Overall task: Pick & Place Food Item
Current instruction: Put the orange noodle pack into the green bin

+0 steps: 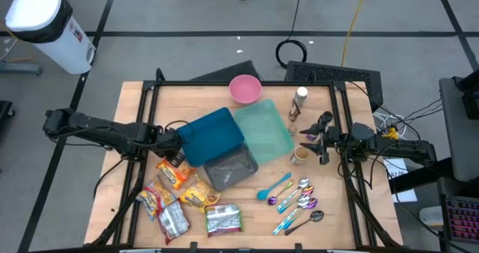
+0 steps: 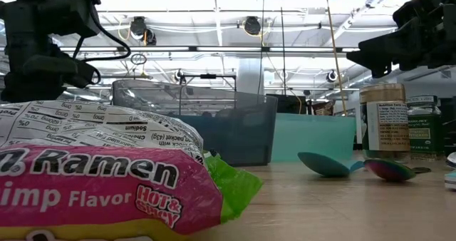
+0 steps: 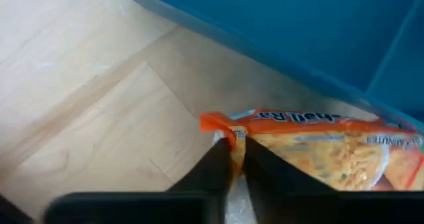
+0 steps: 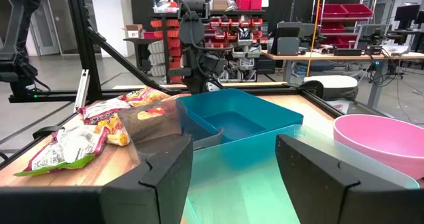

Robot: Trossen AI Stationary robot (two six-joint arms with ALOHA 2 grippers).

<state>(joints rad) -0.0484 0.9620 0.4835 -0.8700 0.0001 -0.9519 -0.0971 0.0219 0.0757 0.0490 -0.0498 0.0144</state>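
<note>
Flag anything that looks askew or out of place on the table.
The ramen packets lie in a loose, overlapping heap at the front left. The left claw pinches one orange packet by its crimped edge beside the blue bin. Nothing looks spilled or damaged.

**Overhead: left arm at the bins, ramen packs front-left**

Light wooden table w/ black frame. Centre: deep blue plastic bin, pale teal translucent bin touching its right side, grey clear plastic container just in front. Pink round bowl behind the teal bin. Left gripper sits at the blue bin's front-left corner, over an orange ramen packet; more ramen packets front-left, incl. a green-edged one. Right gripper hangs at the table's right side, near a small spice jar and a tan cup. Teal plastic spoon and iridescent metal spoons front-right. White cylindrical bin on floor, far left.
</note>
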